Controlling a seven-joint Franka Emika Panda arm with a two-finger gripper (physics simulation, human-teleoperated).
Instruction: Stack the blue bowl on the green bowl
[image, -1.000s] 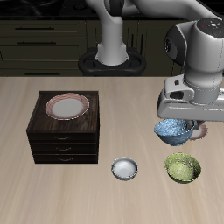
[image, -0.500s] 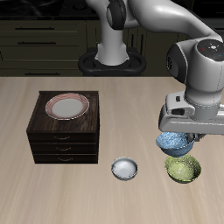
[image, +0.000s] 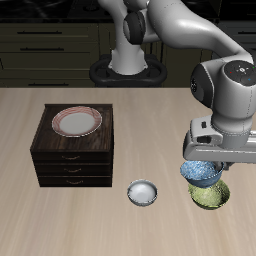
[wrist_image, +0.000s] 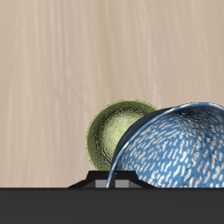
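Note:
My gripper is shut on the rim of the blue bowl and holds it in the air, just above the green bowl, which sits on the table near the front edge. The blue bowl overlaps the green one from above and a little to the back. In the wrist view the blue bowl hangs tilted with its speckled inside showing and covers part of the green bowl. My fingers are mostly hidden behind the gripper body.
A small white-grey bowl sits on the table beside the green bowl. A dark wooden drawer cabinet stands farther off with a pink-rimmed white plate on top. The robot base is at the table's back.
My gripper has carried the blue bowl toward the table's front edge and lower. It now hangs over the green bowl instead of behind it.

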